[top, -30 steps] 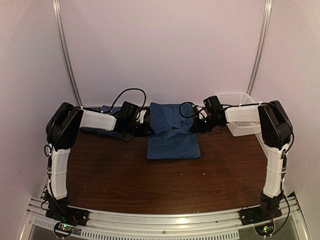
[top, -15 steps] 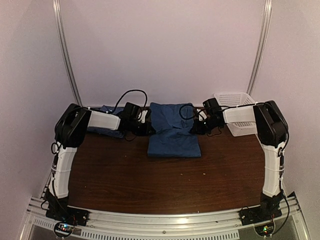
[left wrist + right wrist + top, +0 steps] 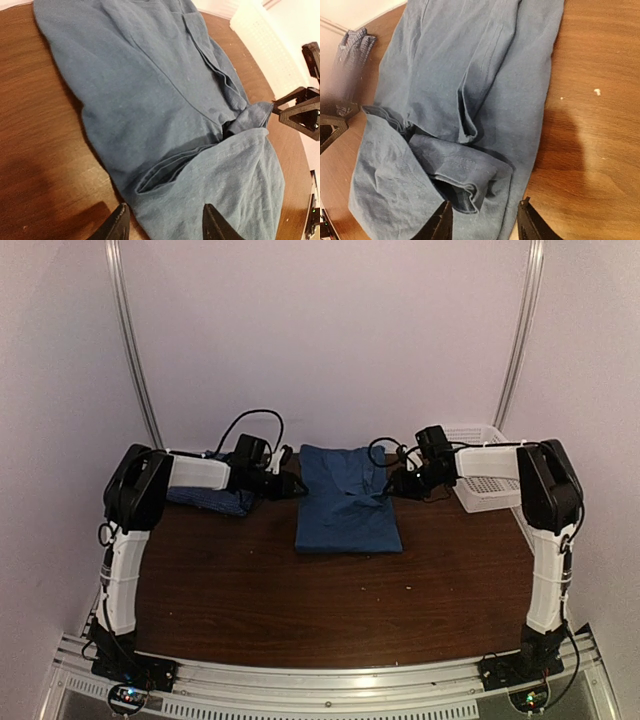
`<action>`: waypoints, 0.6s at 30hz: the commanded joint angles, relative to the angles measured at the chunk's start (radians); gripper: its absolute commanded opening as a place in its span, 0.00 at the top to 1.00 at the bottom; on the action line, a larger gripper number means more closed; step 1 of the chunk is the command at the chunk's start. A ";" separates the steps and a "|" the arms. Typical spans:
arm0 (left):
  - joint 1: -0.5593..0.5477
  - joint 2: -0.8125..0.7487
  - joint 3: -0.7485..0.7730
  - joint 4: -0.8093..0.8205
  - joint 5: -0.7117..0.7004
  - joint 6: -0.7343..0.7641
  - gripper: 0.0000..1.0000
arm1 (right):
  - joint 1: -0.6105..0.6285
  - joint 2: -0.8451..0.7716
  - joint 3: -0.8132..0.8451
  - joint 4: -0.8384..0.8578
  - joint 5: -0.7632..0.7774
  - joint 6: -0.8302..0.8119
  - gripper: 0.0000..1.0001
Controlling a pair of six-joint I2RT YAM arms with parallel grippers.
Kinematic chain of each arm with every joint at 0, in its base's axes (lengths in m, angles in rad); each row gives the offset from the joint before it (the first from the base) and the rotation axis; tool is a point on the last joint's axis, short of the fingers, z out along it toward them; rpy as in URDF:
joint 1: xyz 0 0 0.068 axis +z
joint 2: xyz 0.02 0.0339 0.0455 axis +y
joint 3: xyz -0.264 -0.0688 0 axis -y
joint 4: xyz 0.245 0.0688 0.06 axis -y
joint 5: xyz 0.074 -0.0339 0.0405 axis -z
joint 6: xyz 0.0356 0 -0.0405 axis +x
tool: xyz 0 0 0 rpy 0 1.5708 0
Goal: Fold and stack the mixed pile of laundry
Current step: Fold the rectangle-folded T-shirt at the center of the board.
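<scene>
The dark wooden bench (image 3: 300, 600) is seen to carry everything, with the two arms reaching across it from their bases at the near edge.

The teal-blue t-shirt (image 3: 345, 505) is laid flat at the middle of the far edge and reaches toward the middle of the bench. Its near part is squared into a rough rectangle. Across the middle of it a loose fold of cloth is turned over and bunched, which is shown most plainly in the right wrist view (image 3: 465, 175).

The white lattice basket (image 3: 485, 480) is set at the far right corner, partly covered by the right arm.

The blue-and-white checked shirt (image 3: 215, 498) is left folded flat near the far left corner, apart from the t-shirt and partly hidden under the left arm.

The left pincer (image 3: 290, 483) is held at the left side of the t-shirt. Its fingers are spread, and nothing is pinched between them; only the flat cloth is seen below the gap (image 3: 165, 227).

The right pincer (image 3: 395, 485) is held at the right side of the t-shirt, facing the left one. Its fingers are likewise spread over the bunched fold (image 3: 485, 225), and nothing is gripped.
</scene>
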State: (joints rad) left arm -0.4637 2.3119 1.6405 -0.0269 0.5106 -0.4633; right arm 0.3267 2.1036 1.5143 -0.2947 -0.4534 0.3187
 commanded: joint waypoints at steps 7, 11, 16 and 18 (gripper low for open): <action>0.010 -0.245 -0.183 0.008 0.041 0.074 0.53 | 0.015 -0.219 -0.051 -0.034 -0.120 -0.009 0.63; -0.018 -0.241 -0.231 0.022 0.053 0.083 0.59 | 0.077 -0.212 -0.124 0.008 -0.154 -0.001 0.73; -0.043 -0.211 -0.223 0.054 0.057 0.075 0.61 | 0.117 -0.160 -0.173 0.055 -0.149 0.012 0.81; -0.051 -0.190 -0.209 0.053 0.056 0.076 0.61 | 0.120 -0.129 -0.177 0.073 -0.143 0.017 0.82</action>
State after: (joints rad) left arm -0.5011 2.0953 1.4162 -0.0284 0.5476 -0.4019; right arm 0.4458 1.9293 1.3540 -0.2729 -0.5884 0.3225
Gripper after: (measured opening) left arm 0.395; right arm 0.183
